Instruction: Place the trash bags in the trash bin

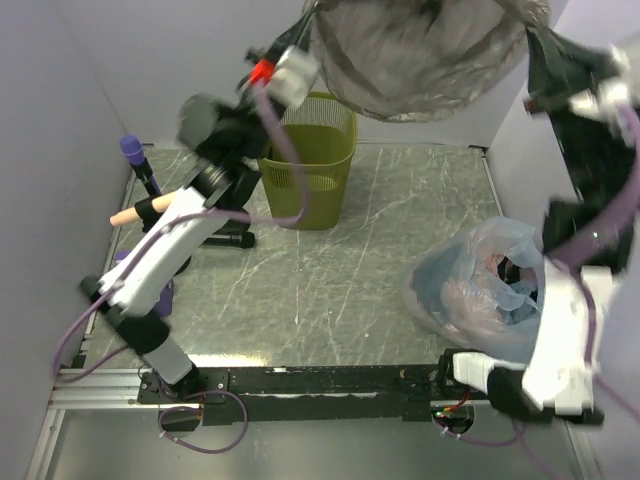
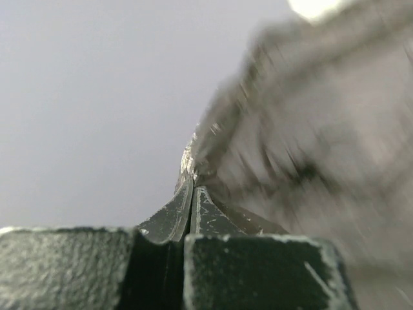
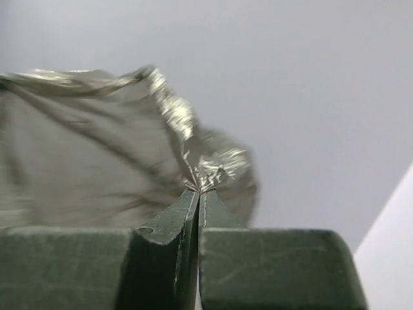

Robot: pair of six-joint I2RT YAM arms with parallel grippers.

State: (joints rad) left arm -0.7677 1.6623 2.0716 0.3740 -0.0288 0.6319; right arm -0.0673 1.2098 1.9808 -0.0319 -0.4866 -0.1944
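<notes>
Trash bag: dark grey, crinkly, stretched aloft from two pinched edges, seemingly right of trash bin, not yet inside. Clear bluish bag: lying at right, well apart (no part of this job). Trash bin: olive, upright, mouth open. Left gripper, right gripper: each clenched on a thin pinch of bag edge. Likely faults: film slipping from so slight a pinch; wide, billowing bag draping over the rim or tipping the light bin if lowered off-centre.
</notes>
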